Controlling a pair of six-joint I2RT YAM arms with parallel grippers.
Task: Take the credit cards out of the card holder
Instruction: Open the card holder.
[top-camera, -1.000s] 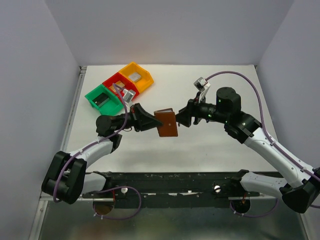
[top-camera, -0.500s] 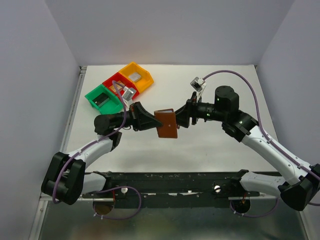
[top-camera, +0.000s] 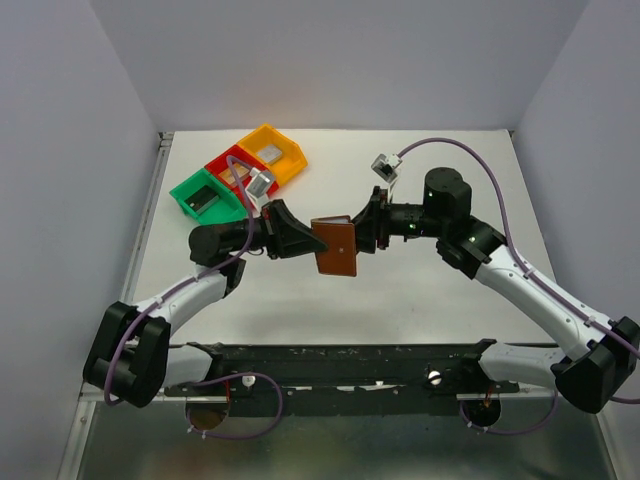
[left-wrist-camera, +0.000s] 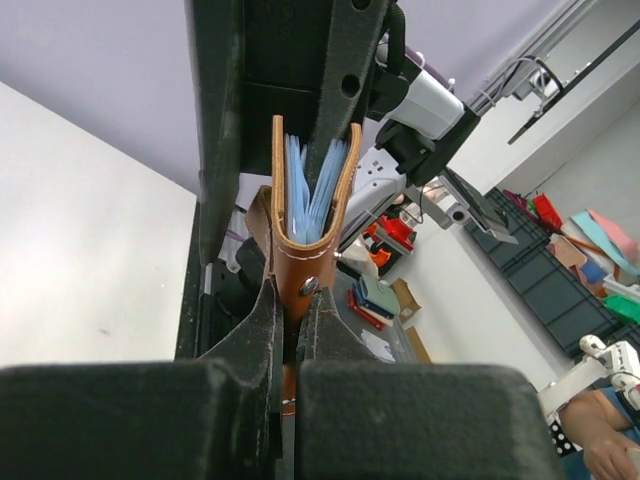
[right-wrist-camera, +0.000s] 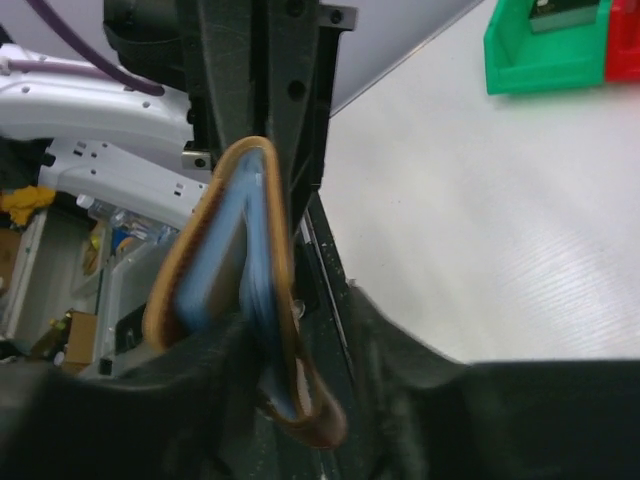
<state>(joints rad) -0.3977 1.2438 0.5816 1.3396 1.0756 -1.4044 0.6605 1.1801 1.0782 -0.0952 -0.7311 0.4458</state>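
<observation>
- Jaws of the left gripper (top-camera: 306, 240) are pinched tight on the card holder (top-camera: 337, 252) at its fold.
- The holder is held between both arms over the tabletop (top-camera: 400, 300), its flaps slightly parted.
- Right gripper (top-camera: 364, 232) jaws straddle one flap; I cannot tell whether they are clamped on it.

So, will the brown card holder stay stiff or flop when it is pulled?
Probably semi-stiff: the card holder holds a V shape though the left tool pinches only its fold. Its leaves likely flex, as they bow outward. Thin leather, so probably light.
</observation>
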